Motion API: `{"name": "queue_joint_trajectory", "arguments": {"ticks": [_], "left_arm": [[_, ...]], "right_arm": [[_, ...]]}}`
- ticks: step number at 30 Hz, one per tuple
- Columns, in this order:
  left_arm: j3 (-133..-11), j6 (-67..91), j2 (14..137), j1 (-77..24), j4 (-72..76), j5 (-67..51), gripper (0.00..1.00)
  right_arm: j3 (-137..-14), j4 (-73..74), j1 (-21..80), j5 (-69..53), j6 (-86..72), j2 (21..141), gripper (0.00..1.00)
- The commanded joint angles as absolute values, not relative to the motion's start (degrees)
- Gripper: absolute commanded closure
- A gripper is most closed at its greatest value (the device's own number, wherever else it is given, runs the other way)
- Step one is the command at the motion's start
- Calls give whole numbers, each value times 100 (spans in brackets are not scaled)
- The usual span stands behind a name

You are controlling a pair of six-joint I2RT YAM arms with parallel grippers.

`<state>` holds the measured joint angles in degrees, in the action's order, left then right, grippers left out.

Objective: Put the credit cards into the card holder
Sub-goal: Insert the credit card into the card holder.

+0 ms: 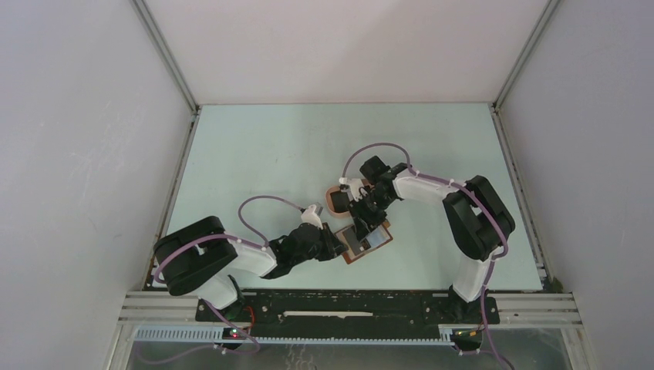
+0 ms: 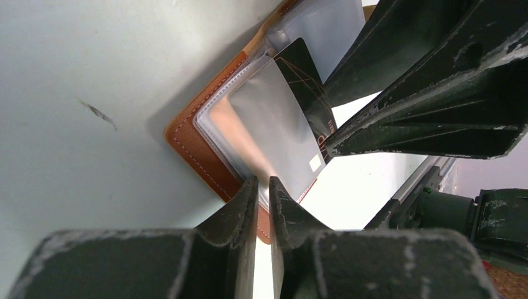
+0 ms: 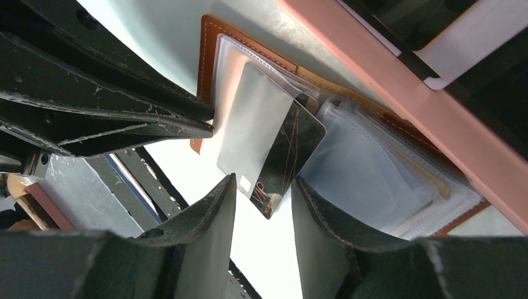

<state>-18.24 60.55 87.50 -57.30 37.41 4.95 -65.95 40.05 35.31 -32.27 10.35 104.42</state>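
Wallet (image 1: 369,239) is lying open on the table (image 1: 262,154), just in front of the pink tray (image 1: 336,202). From above, both grippers are crowding over it and hiding part of it. Left gripper (image 2: 263,184) is sitting at the wallet's edge with its fingers drawn to a thin slit. The brown leather rim and a clear sleeve are running into that slit, so it appears to be pinching them. Right gripper (image 3: 261,187) is hanging over the open pockets with its fingers a moderate gap apart. The protruding corner of the black card (image 3: 292,152) is lying between them, but I cannot tell whether the pads are touching it. Most of that card is sitting under a frosted sleeve and reading only as grey; a dark strip with fine lines and "VIP" is all that is showing. A tan sliver (image 3: 441,187) deep in the far sleeves is too blurred to identify. In the right wrist view the tray is being cut off by the frame, leaving only part of it visible.
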Motion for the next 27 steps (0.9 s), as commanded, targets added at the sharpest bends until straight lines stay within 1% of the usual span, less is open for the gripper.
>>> {"name": "queue_joint_trajectory", "arguments": {"ticks": [1,11,19,27], "left_arm": [[-1984,5968,8895,-5774,3524,458,82],[-1963,5967,8877,-5780,3542,466,77],[-1851,5947,8633,-5781,3517,538,72],[-1837,5733,8026,-5777,3040,674,73]], "right_arm": [[-6627,4108,3692,-3429,1051,10671,53],[-6705,4156,3753,-3773,999,10863,52],[-6759,4290,3596,-3718,1292,10509,46],[-6760,4412,3398,-3718,1657,10170,45]]}}
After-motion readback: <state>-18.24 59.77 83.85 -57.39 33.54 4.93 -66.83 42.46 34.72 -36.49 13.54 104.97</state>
